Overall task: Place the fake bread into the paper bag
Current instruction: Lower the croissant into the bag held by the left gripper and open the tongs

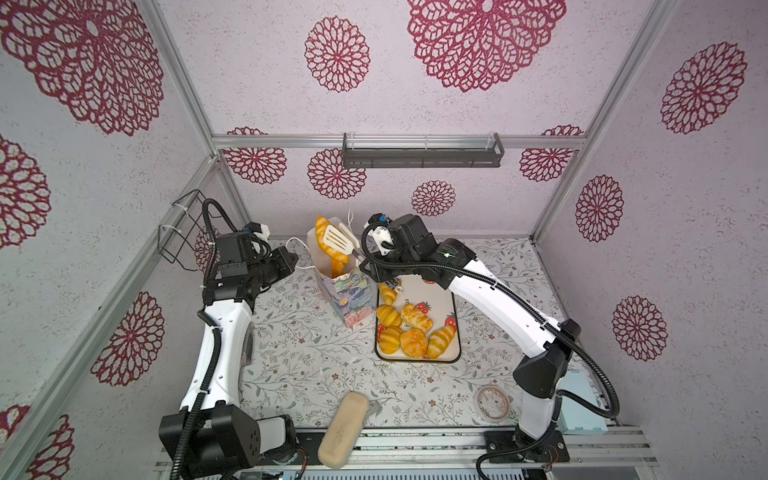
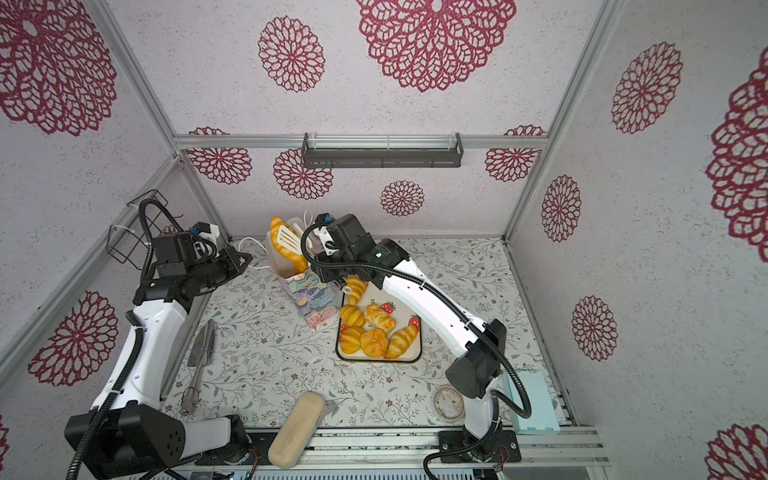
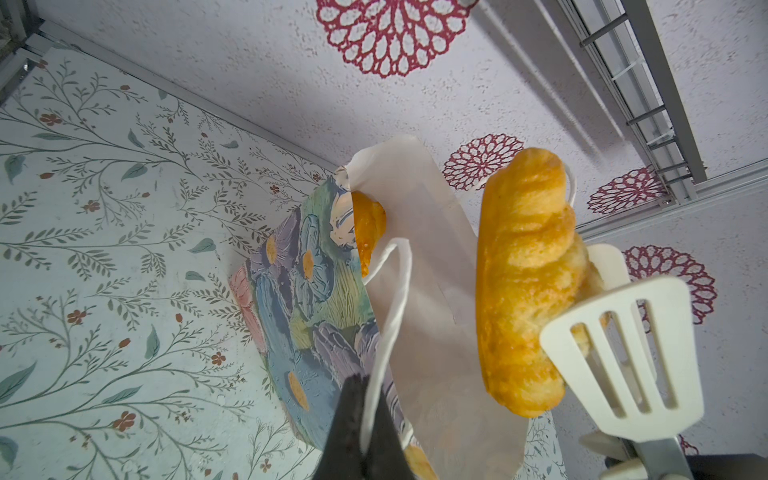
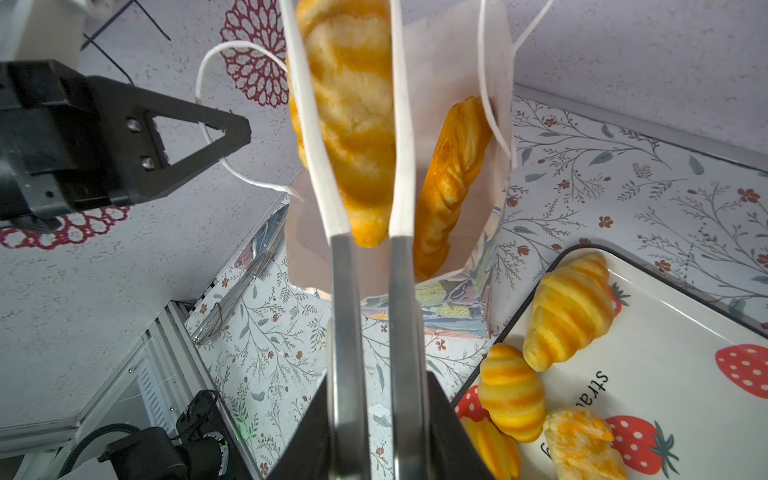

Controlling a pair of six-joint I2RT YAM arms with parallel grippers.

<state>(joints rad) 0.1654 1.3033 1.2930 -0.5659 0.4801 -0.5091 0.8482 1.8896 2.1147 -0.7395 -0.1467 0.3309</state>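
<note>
The paper bag (image 1: pixel 347 301) (image 2: pixel 311 299) stands upright on the table, with painted flowers outside and white inside. My left gripper (image 1: pixel 293 259) (image 3: pixel 369 388) is shut on the bag's white cord handle (image 3: pixel 392 307), pulling that side of the mouth outward. My right gripper (image 1: pixel 372 270) (image 4: pixel 377 374) is shut on the metal handles of white-tipped tongs (image 4: pixel 345 291) (image 3: pixel 623 353). The tongs clamp a long golden loaf of fake bread (image 1: pixel 326 245) (image 3: pixel 528 282) (image 4: pixel 353 116), held upright with its lower end in the bag's mouth. Another pastry (image 4: pixel 453 178) (image 3: pixel 368 228) leans inside the bag.
Several golden pastries (image 1: pixel 411 330) lie on a strawberry-printed tray (image 1: pixel 454 299) (image 4: pixel 685 332) just right of the bag. A pale beige block (image 1: pixel 343 430) overhangs the front edge. A tape roll (image 1: pixel 492 403), a teal box (image 2: pixel 532 401) and metal utensils (image 2: pixel 201 357) sit nearby.
</note>
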